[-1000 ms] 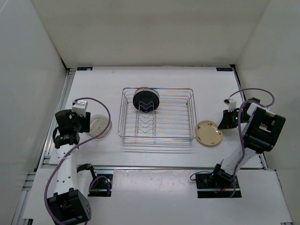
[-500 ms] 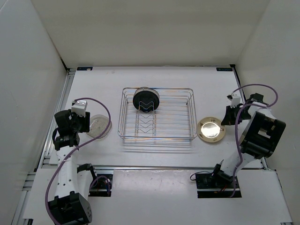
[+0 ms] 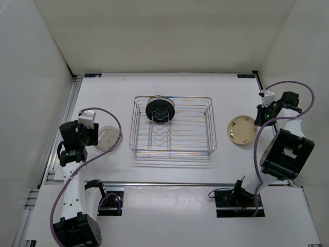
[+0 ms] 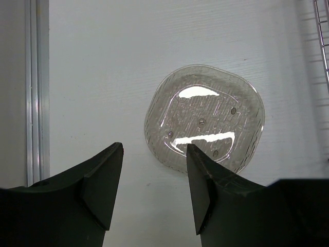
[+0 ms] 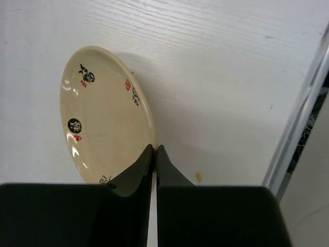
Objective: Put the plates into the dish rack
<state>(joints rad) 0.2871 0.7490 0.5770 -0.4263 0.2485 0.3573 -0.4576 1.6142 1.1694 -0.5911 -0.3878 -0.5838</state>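
Observation:
The chrome wire dish rack [image 3: 211, 126] stands mid-table with the black plate [image 3: 160, 109] upright in its dividers at the back. My right gripper [image 5: 155, 149] is shut on the rim of the cream-yellow plate [image 5: 105, 116], holding it tilted above the table right of the rack; the plate also shows in the top view [image 3: 241, 130]. The clear glass plate [image 4: 205, 118] lies flat on the table left of the rack, also seen from above [image 3: 108, 137]. My left gripper [image 4: 154, 154] is open and empty just short of the plate's near-left edge. The white plate is out of view.
A metal rail [image 4: 37, 92] runs along the table's left edge, close to the left gripper. White walls enclose the table at the back and sides. Another rail [image 5: 298, 118] lies just right of the right gripper.
My right gripper has lifted the cream-yellow plate and carried it up and to the right, tilting it. The left arm and the glass plate have barely moved.

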